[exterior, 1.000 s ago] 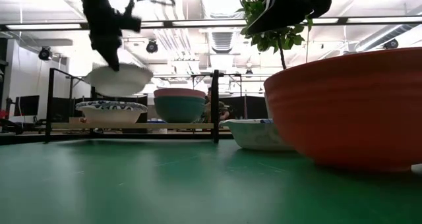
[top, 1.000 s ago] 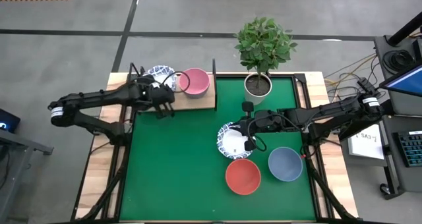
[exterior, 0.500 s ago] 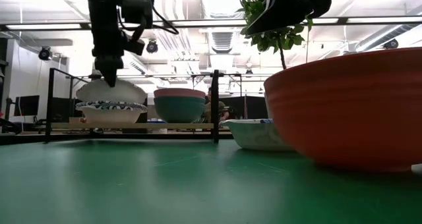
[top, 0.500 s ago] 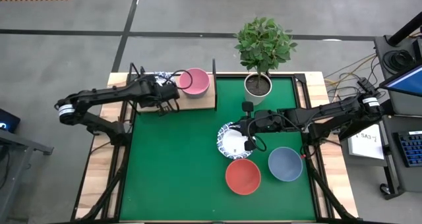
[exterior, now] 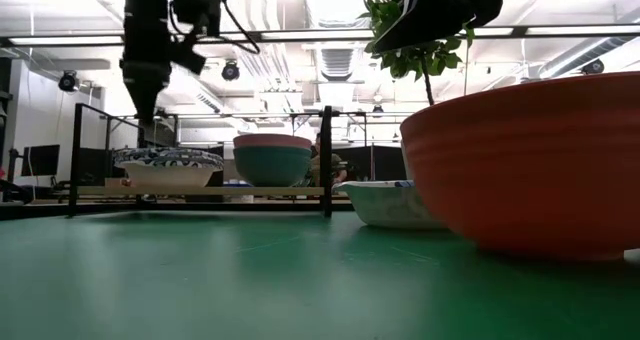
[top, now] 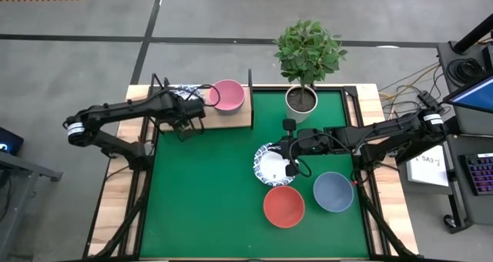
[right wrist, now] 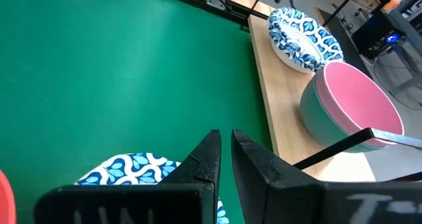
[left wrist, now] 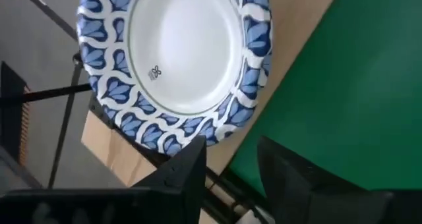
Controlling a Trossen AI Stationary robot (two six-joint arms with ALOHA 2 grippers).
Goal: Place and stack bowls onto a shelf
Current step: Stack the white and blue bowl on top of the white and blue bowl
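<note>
The wooden shelf (top: pixel 240 120) stands at the mat's far left. On it sits a stack of blue-patterned white bowls (top: pixel 185 92) (exterior: pixel 168 166) (left wrist: pixel 178 46), and beside that a pink bowl (top: pixel 227 95) nested in a green one (exterior: pixel 272 167). My left gripper (top: pixel 183 127) (left wrist: pixel 231 165) is open and empty at the shelf's near edge, just clear of the stack. My right gripper (top: pixel 292 163) (right wrist: pixel 225 159) is shut above the right rim of another patterned bowl (top: pixel 269 166) on the mat. A red bowl (top: pixel 283 206) and a grey-blue bowl (top: pixel 333 191) rest nearer.
A potted plant (top: pixel 302 99) stands at the mat's far edge, right of the shelf. Black uprights (exterior: pixel 326 160) rise at the shelf's ends. The green mat (top: pixel 200 193) lies bare left of the red bowl.
My left gripper has lowered a white bowl onto the patterned bowl at the shelf's left end and let it go. The bowl now sits nested in the stack. The gripper has drawn back toward the table's near edge. My right arm has kept still.
</note>
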